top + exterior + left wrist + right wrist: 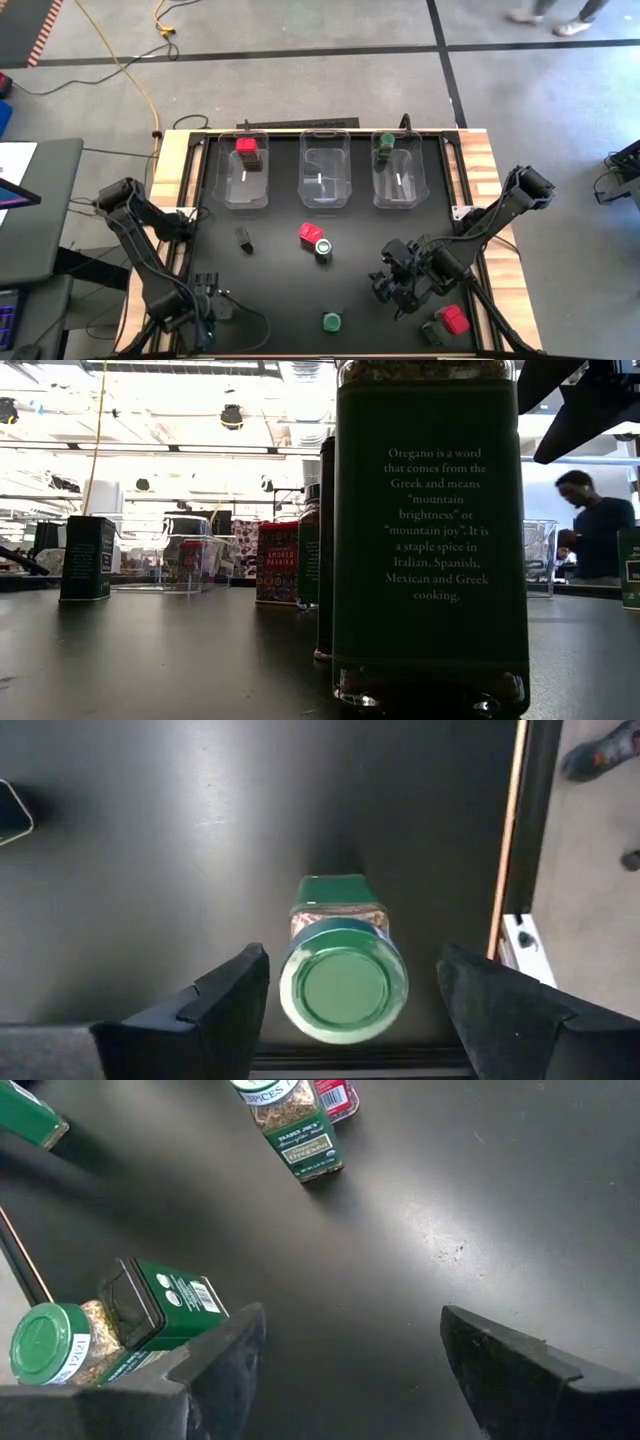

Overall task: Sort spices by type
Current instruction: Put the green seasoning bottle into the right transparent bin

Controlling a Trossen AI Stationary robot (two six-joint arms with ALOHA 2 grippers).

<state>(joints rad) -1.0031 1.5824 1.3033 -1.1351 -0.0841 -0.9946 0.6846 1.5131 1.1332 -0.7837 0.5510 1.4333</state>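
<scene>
Left gripper (345, 995) spread wide, empty, poised straight above green-lidded oregano jar (343, 978) standing upright near table's front edge, lid up between fingers (225, 1005), untouched. Right gripper (345, 1355) also gaping, empty, over bare table (450, 1200).

1. You have bare mat (280, 285) just right of the table's middle; a gripper can pass there.
2. Three clear bins (324, 168) wall off the back edge.
3. A red container (310, 233) touching a green-lidded jar (323, 249) block the centre.
4. A dark tin (244, 239) stands alone left of them.
</scene>
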